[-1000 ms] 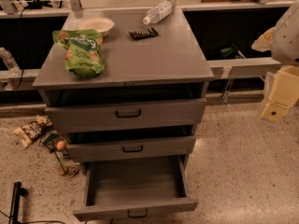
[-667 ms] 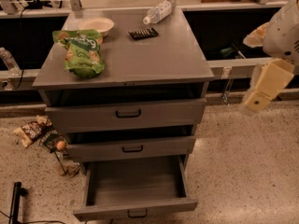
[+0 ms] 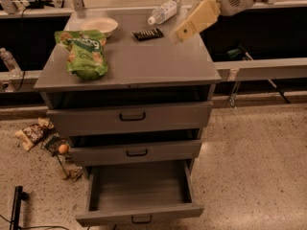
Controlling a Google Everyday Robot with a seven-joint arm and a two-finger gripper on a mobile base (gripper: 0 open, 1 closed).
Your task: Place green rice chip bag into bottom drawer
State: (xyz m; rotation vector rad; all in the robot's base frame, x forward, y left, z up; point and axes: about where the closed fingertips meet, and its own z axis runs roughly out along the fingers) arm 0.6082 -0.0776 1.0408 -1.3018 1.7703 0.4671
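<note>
The green rice chip bag (image 3: 84,53) lies flat on the left part of the grey cabinet top (image 3: 144,63), bright green with a dark round logo. The bottom drawer (image 3: 139,195) is pulled out and shows nothing inside, its black handle at the front. My gripper (image 3: 184,30) hangs from the white arm over the right rear of the cabinet top, well to the right of the bag and apart from it. It holds nothing that I can see.
A pale bowl (image 3: 100,25), a lying plastic bottle (image 3: 162,12) and a small dark object (image 3: 147,33) sit at the back of the cabinet top. The two upper drawers (image 3: 132,116) stand slightly ajar. Snack wrappers and an orange ball (image 3: 63,148) lie on the floor at left.
My arm has swung from the far right edge leftward and up, so the gripper is now over the right rear of the cabinet top. The bag and drawers have not moved.
</note>
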